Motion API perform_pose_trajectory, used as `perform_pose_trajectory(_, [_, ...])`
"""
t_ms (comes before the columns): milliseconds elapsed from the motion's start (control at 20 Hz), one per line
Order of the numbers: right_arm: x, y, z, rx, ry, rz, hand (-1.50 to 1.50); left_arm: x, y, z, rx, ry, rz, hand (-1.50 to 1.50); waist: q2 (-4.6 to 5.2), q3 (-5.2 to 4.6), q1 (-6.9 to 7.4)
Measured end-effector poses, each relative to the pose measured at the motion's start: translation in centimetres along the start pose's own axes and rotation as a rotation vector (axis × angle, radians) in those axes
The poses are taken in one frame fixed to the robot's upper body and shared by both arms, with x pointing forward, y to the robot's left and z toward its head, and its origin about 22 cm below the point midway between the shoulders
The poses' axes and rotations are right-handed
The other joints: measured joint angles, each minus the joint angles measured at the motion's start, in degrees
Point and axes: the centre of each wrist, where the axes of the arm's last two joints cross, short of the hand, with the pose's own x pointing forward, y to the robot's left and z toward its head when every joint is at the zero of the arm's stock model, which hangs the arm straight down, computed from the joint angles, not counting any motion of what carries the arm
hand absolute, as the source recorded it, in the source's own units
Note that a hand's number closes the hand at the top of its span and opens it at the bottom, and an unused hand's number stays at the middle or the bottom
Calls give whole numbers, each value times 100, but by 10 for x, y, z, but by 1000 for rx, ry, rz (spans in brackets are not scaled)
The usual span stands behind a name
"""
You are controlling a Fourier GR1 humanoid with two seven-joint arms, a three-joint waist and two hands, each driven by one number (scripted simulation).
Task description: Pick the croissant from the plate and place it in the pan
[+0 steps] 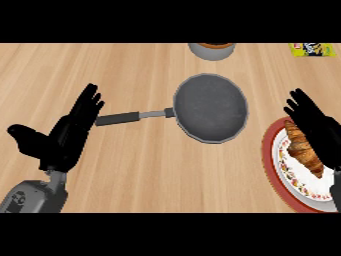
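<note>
Left hand (pixel 66 137) and right hand (pixel 322 130), fingers straight, empty; golden-brown ridged croissant (pixel 304 150) on the red-rimmed plate (pixel 267 155).

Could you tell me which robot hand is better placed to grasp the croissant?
Right robot hand: it is open over the croissant on the plate; the left robot hand is left of the pan.

Kitchen counter (wooden) (pixel 151 165) with pan (pixel 211 107)
</note>
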Motion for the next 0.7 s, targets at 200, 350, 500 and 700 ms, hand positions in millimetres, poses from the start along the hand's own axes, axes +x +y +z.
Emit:
perform_pose_trajectory(200, [26, -4, -12, -35, -137, 68, -150, -12, 24, 15, 67, 28, -129, 0, -26, 5, -93])
perform_pose_trajectory(350, [58, -18, -12, -103, -256, 253, -150, -22, 43, 23, 116, 69, -261, 0, -40, -25, -128])
perform_pose_trajectory(500, [57, -49, 4, -382, -246, 320, -150, -32, 55, 34, 155, 121, -327, 0, -69, -19, -301])
perform_pose_trajectory(700, [41, -72, 39, -542, -177, 418, -150, -41, 67, 50, 179, 150, -376, 0, -78, -9, -358])
